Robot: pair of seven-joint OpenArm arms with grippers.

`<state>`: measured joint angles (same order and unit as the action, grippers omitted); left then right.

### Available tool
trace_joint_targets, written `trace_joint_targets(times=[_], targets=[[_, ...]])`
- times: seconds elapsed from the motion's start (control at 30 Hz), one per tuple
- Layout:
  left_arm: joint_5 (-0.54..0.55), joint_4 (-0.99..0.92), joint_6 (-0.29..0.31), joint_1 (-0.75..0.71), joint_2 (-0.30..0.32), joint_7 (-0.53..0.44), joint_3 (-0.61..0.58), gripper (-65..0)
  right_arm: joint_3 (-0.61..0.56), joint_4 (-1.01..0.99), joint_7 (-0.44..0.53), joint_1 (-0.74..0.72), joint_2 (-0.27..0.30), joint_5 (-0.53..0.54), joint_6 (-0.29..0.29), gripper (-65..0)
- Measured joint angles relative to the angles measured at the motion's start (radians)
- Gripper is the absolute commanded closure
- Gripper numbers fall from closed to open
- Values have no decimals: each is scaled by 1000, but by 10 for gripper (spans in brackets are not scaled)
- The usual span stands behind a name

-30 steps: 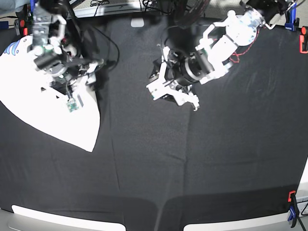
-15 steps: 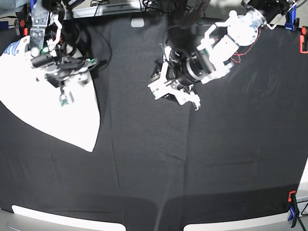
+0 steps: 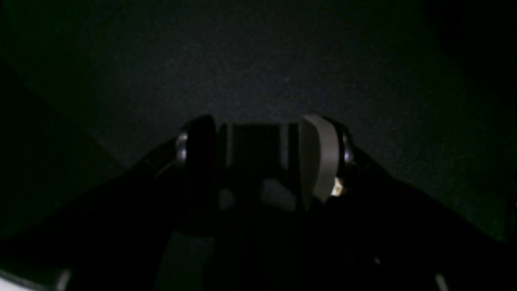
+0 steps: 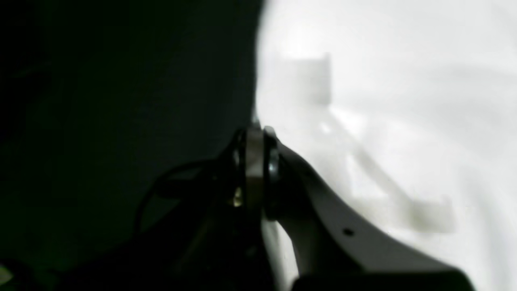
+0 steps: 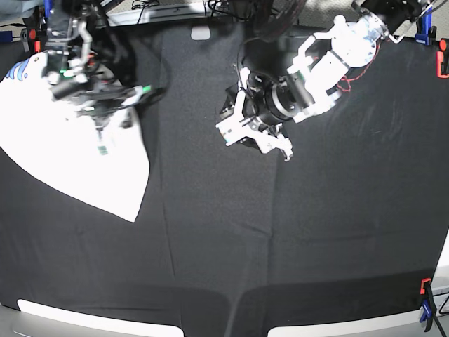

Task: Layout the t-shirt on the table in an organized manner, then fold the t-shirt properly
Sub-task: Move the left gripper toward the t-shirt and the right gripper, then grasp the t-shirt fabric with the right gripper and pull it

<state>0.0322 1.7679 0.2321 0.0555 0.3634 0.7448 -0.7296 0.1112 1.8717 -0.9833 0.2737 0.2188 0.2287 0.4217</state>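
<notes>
the t-shirt point(image 5: 66, 158) lies spread out flat over the left part of the table point(image 5: 280, 232), not folded, so i judge almost all work is left. my right gripper point(image 4: 254, 133) is pressed together at the shirt's edge, though i cannot tell if cloth is between. my left gripper point(image 3: 258, 161) hangs spread and empty over the bare black cloth, well apart.

Closed right hand point(image 4: 254, 133) at white t-shirt's point(image 4: 404, 101) edge, beside black table point(image 4: 121, 101).

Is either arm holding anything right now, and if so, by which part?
The right gripper has its fingers shut at the side edge of the white cloth t-shirt, apparently pinching it. The left gripper is open over the black cloth table, holding nothing.
</notes>
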Motion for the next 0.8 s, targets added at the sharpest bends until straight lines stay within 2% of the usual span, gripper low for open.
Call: trace_joint_targets(times=[0.13, 0.2, 0.3, 0.37, 0.53, 0.6, 0.63, 0.73, 0.77, 0.8], targets=[[-33, 0, 0, 0, 0, 5, 0, -305, -175, 0, 7, -2, 1, -16, 0, 0], [-125, 0, -3, 0, 0, 11, 0, -305, -275, 0, 7, -2, 3, -27, 0, 0], [-286, 0, -76, -1, 0, 47, 16, -305, -427, 0, 8, -2, 3, -79, 0, 0], [-366, 0, -82, 0, 0, 77, 52, -305, -525, 0, 19, -3, 5, -112, 1, 0], [-345, 0, -90, 0, 32, 92, 169, -305, -724, 0, 37, -5, 6, -211, 3, 0], [-320, 0, -90, 0, 55, 93, 206, -305, -776, 0, 55, -5, 6, -305, 2, 0], [-306, 0, -91, 0, 68, 92, 220, -305, -786, 0, 67, -3, 6, -343, -35, 0], [-248, 0, -91, 0, 95, 93, 244, -305, -775, 0, 83, -8, 5, -479, -211, 0], [-223, 0, -91, 0, 100, 93, 245, -305, -759, 0, 83, -14, 6, -520, -251, -39], [-205, 0, -91, 0, 101, 93, 245, -305, -737, 0, 82, -20, 6, -548, -290, -117]])
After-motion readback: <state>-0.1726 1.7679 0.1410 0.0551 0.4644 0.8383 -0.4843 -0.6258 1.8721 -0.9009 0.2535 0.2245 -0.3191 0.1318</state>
